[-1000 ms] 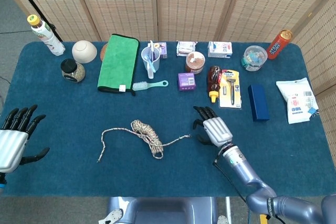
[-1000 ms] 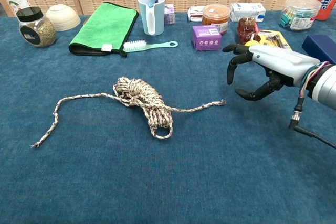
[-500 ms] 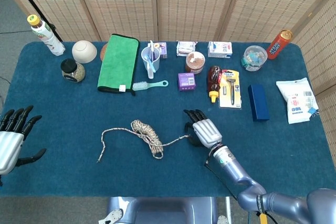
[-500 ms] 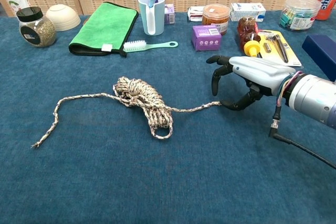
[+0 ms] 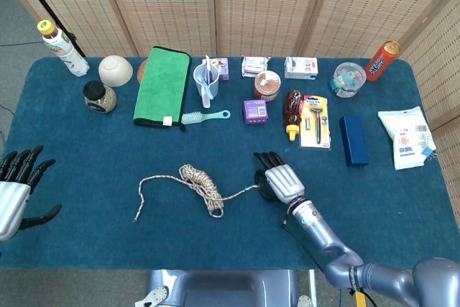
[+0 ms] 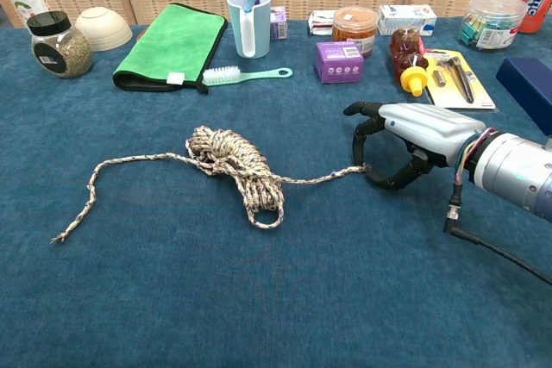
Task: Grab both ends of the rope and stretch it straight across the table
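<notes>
Chest view shows my right hand (image 6: pixel 398 140) low over the blue desk (image 6: pixel 259 299), fingers curled down around the right end of the rope (image 6: pixel 233 168), fingertips at the tip; whether they pinch it I cannot tell. Its coiled bundle lies mid-desk, the other end trailing left. My left hand (image 5: pixel 16 190) hovers at the desk's left edge, fingers spread, holding nothing.

Rough braided rope (image 6: pixel 233 164) lies on matt blue cloth (image 6: pixel 259 299).
</notes>
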Motion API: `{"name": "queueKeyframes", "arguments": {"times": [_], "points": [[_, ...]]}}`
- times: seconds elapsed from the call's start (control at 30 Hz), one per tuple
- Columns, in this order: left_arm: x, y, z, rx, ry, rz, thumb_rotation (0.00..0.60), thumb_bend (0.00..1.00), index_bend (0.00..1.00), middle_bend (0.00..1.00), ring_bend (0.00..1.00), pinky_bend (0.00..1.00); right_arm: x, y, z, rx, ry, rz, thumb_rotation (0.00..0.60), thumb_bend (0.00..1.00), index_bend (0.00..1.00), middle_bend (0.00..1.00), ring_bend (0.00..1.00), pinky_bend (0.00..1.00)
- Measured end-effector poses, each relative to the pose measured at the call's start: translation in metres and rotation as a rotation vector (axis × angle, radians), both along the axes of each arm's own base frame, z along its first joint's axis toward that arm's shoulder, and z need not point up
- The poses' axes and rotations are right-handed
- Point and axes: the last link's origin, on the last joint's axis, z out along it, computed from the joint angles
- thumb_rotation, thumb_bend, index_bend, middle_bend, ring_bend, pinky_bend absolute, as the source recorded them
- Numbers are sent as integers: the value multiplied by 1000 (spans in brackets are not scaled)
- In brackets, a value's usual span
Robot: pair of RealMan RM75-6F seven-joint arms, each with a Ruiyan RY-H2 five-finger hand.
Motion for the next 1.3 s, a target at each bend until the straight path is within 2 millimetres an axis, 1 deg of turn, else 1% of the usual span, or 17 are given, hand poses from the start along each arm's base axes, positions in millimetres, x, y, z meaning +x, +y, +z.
{"name": "queueKeyframes", "arguments": {"times": [0.4,0.67,0.97,1.17,1.3], "points": [[-2,0,0,-2,1,4,447,192,166,0,0,0,1,2,-4,9,1,1,600,440,483,88,0,0],[-4,0,1,-2,1,8,448,192,166,0,0,0,6,-1,-7,11,2,6,600,440,485,91,0,0],[-6,0,1,0,0,8,447,192,165,0,0,0,9,-1,-10,9,-10,7,600,439,594,181,12,0],[-7,0,2,3,2,9,448,192,159,0,0,0,10,-3,-10,2,-15,9,600,439,633,223,49,0],[-7,0,2,3,3,9,448,192,159,0,0,0,11,-4,-8,-8,-20,11,600,439,643,233,61,0]]}}
